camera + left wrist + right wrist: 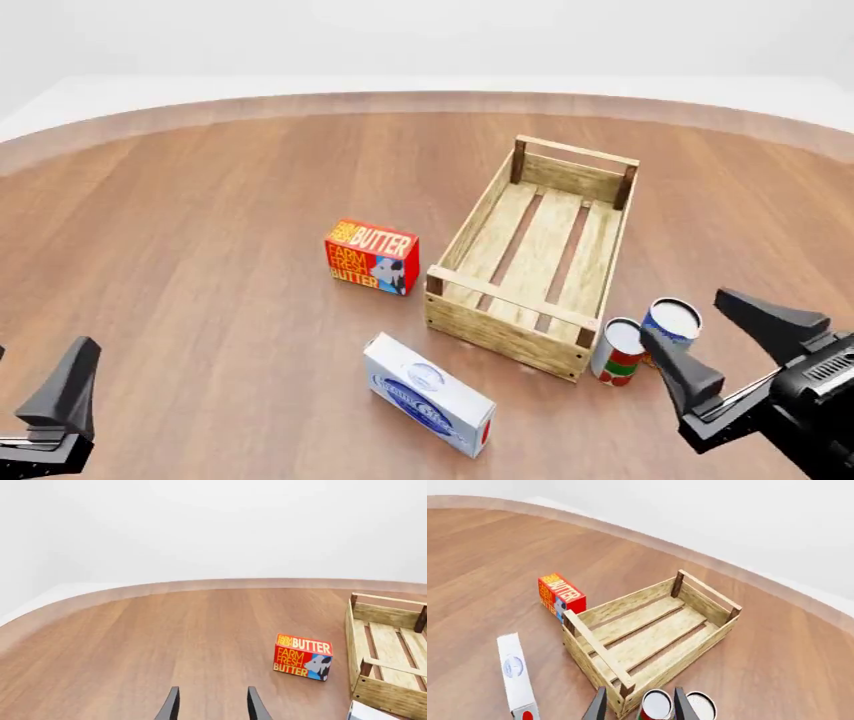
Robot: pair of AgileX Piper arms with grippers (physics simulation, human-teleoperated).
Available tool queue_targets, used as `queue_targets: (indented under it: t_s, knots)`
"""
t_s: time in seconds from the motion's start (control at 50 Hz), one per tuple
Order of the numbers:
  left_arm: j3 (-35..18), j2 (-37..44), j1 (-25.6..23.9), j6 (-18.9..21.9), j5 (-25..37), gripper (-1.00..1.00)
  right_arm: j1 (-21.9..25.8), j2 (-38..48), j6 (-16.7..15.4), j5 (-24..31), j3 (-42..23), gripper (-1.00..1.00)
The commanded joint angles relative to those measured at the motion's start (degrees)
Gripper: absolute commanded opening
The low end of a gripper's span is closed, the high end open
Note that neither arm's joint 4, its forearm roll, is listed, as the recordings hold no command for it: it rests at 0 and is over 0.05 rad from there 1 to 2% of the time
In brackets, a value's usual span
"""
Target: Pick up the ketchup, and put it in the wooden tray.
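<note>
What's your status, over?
Left gripper, right gripper open, empty. Ketchup bottle not in view. Light-wood slatted tray empty. Two tin cans beside tray, near right gripper.

Both claws, left (54, 405) and right (721, 350), hover low, jaws parted.

Bright, even, diffuse light; soft faint shadows, sharp renders throughout.

The wooden tray (534, 258) sits right of centre on the table (200, 220). The butter box (372, 257) stands just left of it. A flat carton (429, 394) lies nearer the arms. Two cans (646, 338) stand touching by the tray's near right corner.
</note>
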Motion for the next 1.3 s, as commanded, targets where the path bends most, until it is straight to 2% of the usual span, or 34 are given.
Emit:
queue_targets:
  t_s: [0.02, 0.12, 0.16, 0.18, 0.2, 0.28, 0.34, 0.58, 0.72, 0.86, 1.3]
  knots:
    - [0.0, 0.0, 0.0, 0.0, 0.0, 1.0, 8.6, 8.5, 1.0, 1.0, -5.2, 1.0]
    - [0.0, 0.0, 0.0, 0.0, 0.0, 1.0, 10.9, 12.2, 0.8, 1.3, -7.5, 1.0]
    - [0.0, 0.0, 0.0, 0.0, 0.0, 1.0, 14.7, 12.8, 7.2, 2.2, -9.7, 1.0]
    - [0.0, 0.0, 0.0, 0.0, 0.0, 1.0, 14.7, 13.1, 6.5, 2.4, -10.1, 1.0]
    - [0.0, 0.0, 0.0, 0.0, 0.0, 1.0, 13.7, 13.1, 3.4, 2.7, -10.0, 1.0]
    - [0.0, 0.0, 0.0, 0.0, 0.0, 1.0, 15.2, 14.2, 4.0, 3.5, -11.4, 1.0]
    - [0.0, 0.0, 0.0, 0.0, 0.0, 1.0, 16.3, 16.3, 2.7, 4.0, -12.4, 1.0]
    - [0.0, 0.0, 0.0, 0.0, 0.0, 1.0, 22.4, 22.6, 3.0, 4.7, -16.7, 1.0]
    - [0.0, 0.0, 0.0, 0.0, 0.0, 1.0, 24.9, 24.6, 2.1, 4.8, -18.5, 1.0]
    - [0.0, 0.0, 0.0, 0.0, 0.0, 1.0, 27.4, 26.9, 2.4, 5.0, -20.5, 1.0]
    - [0.0, 0.0, 0.0, 0.0, 0.0, 1.0, 38.6, 46.1, 2.4, 1.5, -33.5, 1.0]
